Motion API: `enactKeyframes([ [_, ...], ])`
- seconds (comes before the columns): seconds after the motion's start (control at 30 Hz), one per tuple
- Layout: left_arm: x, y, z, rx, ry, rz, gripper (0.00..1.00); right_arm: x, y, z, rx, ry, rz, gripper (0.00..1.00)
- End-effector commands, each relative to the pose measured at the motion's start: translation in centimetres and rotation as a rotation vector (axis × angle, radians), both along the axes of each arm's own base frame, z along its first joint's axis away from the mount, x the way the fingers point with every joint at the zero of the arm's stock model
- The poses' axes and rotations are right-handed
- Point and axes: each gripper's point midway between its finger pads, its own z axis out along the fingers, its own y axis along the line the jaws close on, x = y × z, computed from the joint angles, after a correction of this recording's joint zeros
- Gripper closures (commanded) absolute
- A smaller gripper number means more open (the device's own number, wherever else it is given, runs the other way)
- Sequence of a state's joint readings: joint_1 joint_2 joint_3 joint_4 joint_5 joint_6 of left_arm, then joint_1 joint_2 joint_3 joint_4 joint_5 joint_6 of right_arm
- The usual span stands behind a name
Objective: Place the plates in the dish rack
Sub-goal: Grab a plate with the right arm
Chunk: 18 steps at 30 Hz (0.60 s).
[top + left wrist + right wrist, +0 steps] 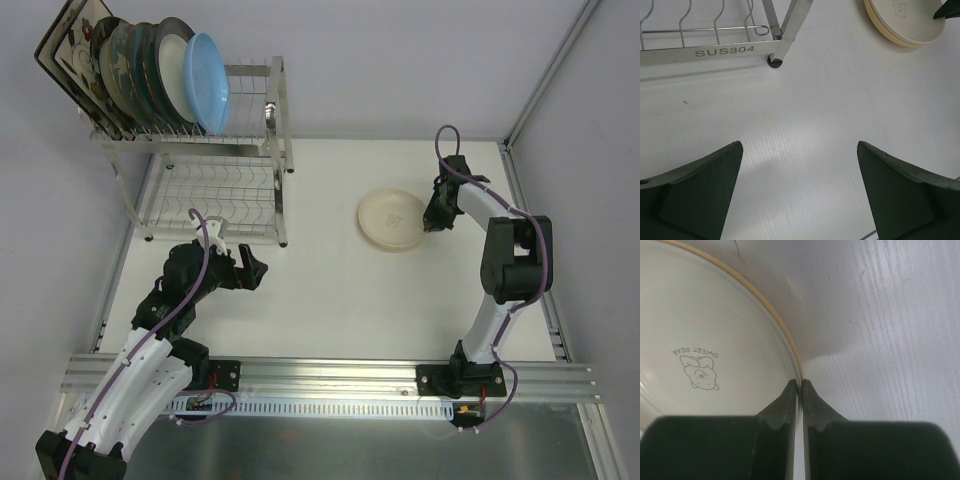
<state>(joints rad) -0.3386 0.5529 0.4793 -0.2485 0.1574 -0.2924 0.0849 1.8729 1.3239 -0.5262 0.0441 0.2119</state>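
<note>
A pale yellow plate point(392, 218) lies on the white table right of centre; a small bear print marks its face point(700, 372). My right gripper point(432, 222) point(801, 385) is shut on this plate's right rim, one finger inside and one outside. The silver dish rack point(250, 190) stands at the back left, with several plates point(160, 70) upright in its top tier, a light blue one point(210, 80) at the right end. My left gripper point(252, 272) point(800, 165) hangs open over bare table, near the rack's front right foot point(774, 61). The yellow plate point(905, 22) shows at the left wrist view's top right.
The rack's lower tier point(215, 200) holds no plates. Aluminium rails point(330, 375) run along the near edge, and frame posts point(545, 75) stand at the back right. White walls close the left and back sides.
</note>
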Motion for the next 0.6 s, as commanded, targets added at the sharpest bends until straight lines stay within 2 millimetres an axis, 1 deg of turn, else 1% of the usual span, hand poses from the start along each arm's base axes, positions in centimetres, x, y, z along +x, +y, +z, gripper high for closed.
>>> enactKeyframes([
  [0.0,0.2,-0.5,1.3,-0.045,-0.034,-0.011,0.01,-0.4,-0.1,2.1,-0.005,-0.007,-0.009,0.98],
  [0.07,0.2,-0.5,1.3,-0.051,-0.032,-0.009,0.01,-0.7,-0.2,2.3,-0.007,0.008,-0.008,0.99],
  [0.2,0.2,-0.6,1.5,-0.060,-0.032,-0.007,0.01,-0.7,-0.2,3.2,-0.013,0.011,-0.001,0.99],
  [0.27,0.1,-0.7,1.5,-0.065,-0.030,-0.008,0.01,-1.0,-0.3,3.3,-0.019,0.025,-0.001,0.98],
  [0.4,0.1,-0.7,1.7,-0.076,-0.028,-0.004,0.01,-1.1,-0.4,3.8,-0.024,0.031,0.004,0.99],
  [0.43,0.1,-0.7,1.8,-0.078,-0.027,-0.002,0.01,-1.2,-0.3,4.0,-0.020,0.036,0.006,0.98],
  [0.5,0.1,-0.7,1.7,-0.080,-0.024,-0.001,0.01,-1.2,-0.3,3.9,-0.022,0.041,0.013,0.96],
  [0.57,0.1,-0.8,1.6,-0.084,-0.017,0.001,0.01,-1.4,-0.2,3.7,-0.020,0.055,0.021,0.96],
])
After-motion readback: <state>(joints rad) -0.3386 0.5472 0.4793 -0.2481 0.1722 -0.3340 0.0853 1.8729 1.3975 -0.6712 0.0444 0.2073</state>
